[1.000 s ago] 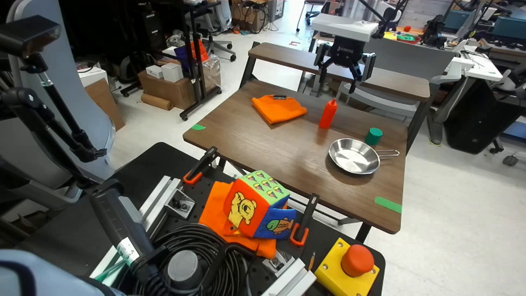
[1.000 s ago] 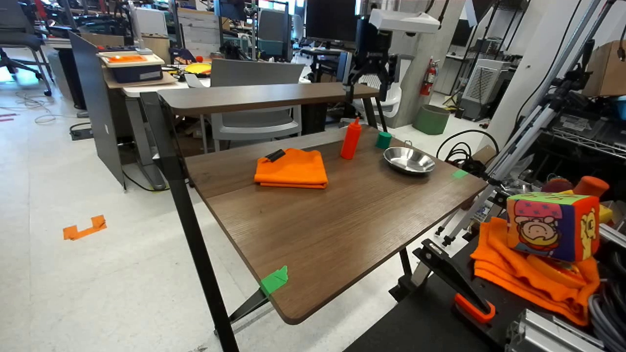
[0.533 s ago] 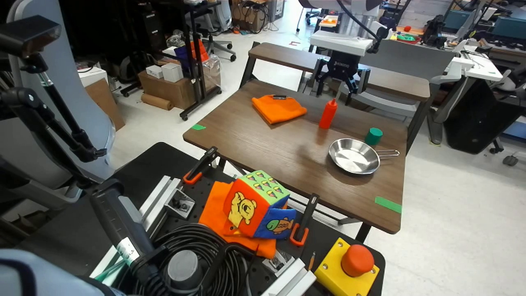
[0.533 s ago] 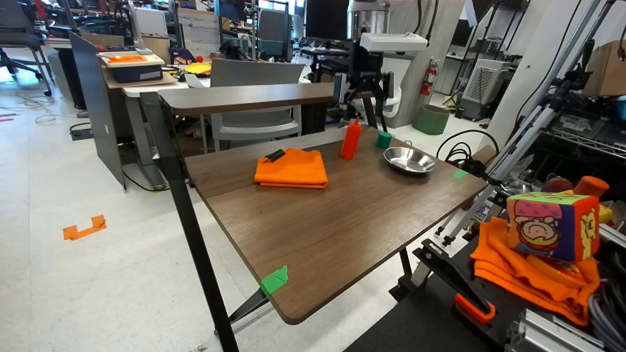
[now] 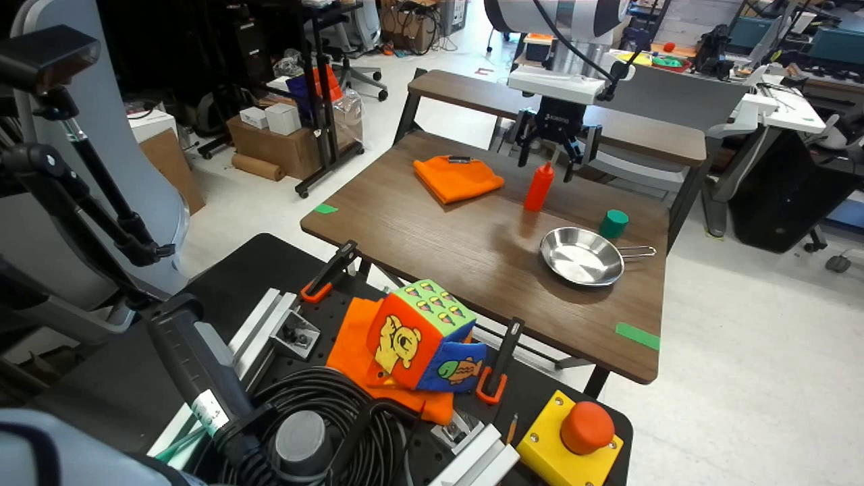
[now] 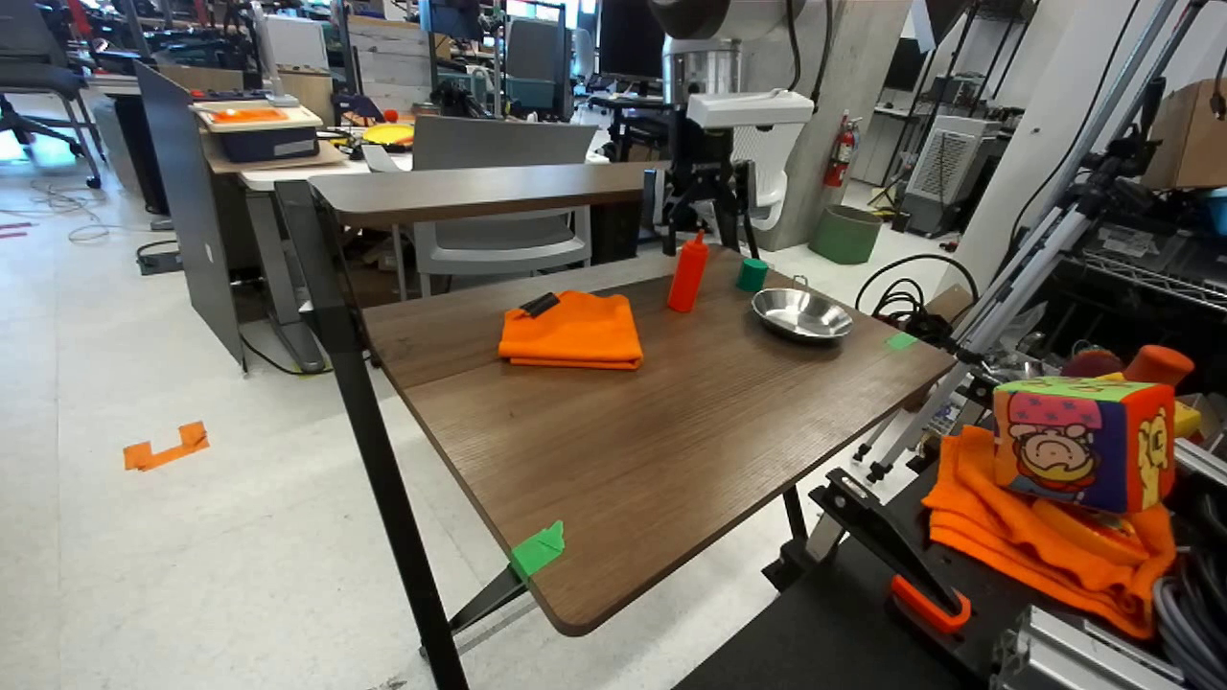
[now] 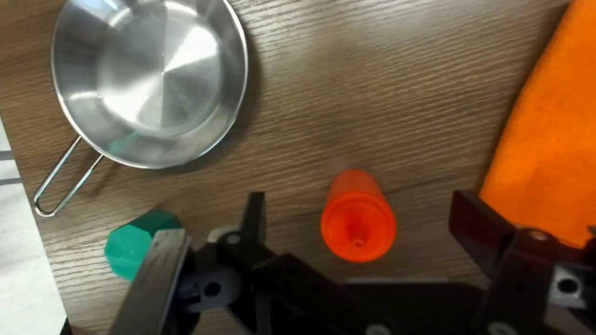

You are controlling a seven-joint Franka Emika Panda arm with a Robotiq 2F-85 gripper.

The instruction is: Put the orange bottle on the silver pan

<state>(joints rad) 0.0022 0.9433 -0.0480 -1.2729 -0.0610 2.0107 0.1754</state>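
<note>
The orange bottle (image 5: 538, 190) stands upright on the brown table. It also shows in an exterior view (image 6: 686, 278) and from above in the wrist view (image 7: 357, 225). My gripper (image 5: 545, 169) is open and empty, pointing down, with its fingertips near the height of the bottle's nozzle. In the wrist view the bottle shows between the two spread fingers (image 7: 255, 216), touching neither. How far the fingers are from it in depth is hard to tell. The silver pan (image 5: 582, 258) lies beside the bottle, nothing in it; it also shows in the wrist view (image 7: 160, 74).
A green object (image 5: 613, 225) stands beside the pan and, in the wrist view, partly behind a finger linkage (image 7: 128, 251). A folded orange cloth (image 5: 459, 179) with a dark item on it lies on the bottle's other side. A raised shelf (image 6: 479, 192) runs along the table's back.
My gripper has come down toward the bottle, its fingertips now near the nozzle. The fingers stay open. Bottle, pan, cloth and green object have not moved.
</note>
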